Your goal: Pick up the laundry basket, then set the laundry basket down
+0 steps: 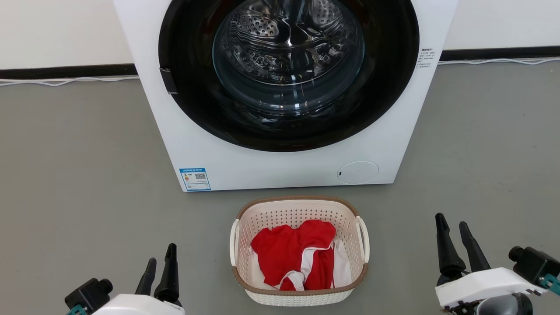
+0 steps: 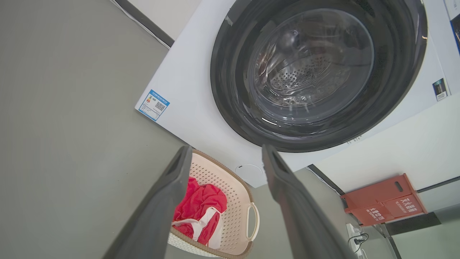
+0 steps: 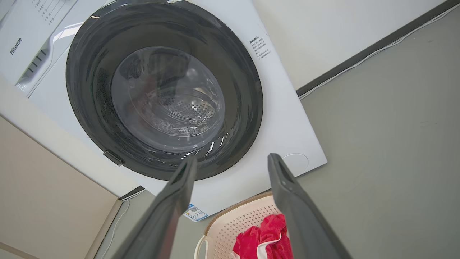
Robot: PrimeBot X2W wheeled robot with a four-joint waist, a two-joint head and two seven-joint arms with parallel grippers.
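Gripping: we see nothing held; left gripper [image 1: 161,253] and right gripper [image 1: 451,219] stand wide open.
Laundry basket [image 1: 302,298]: on the floor [image 1: 87,175] between them, near the washing machine [image 1: 262,170].

Grey floor [image 1: 65,153]; white washing machine [image 1: 280,170] against pale wall [image 1: 57,30]; black skirting [image 1: 65,71]; white cable [image 1: 65,81] alongside; red box [image 2: 382,199] near wall.

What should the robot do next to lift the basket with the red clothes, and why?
Probably swing both arms inward. The laundry basket sits on the floor between the open left gripper and the open right gripper, neither touching it, and its white loop handles stick out on each side, ready to be grabbed.
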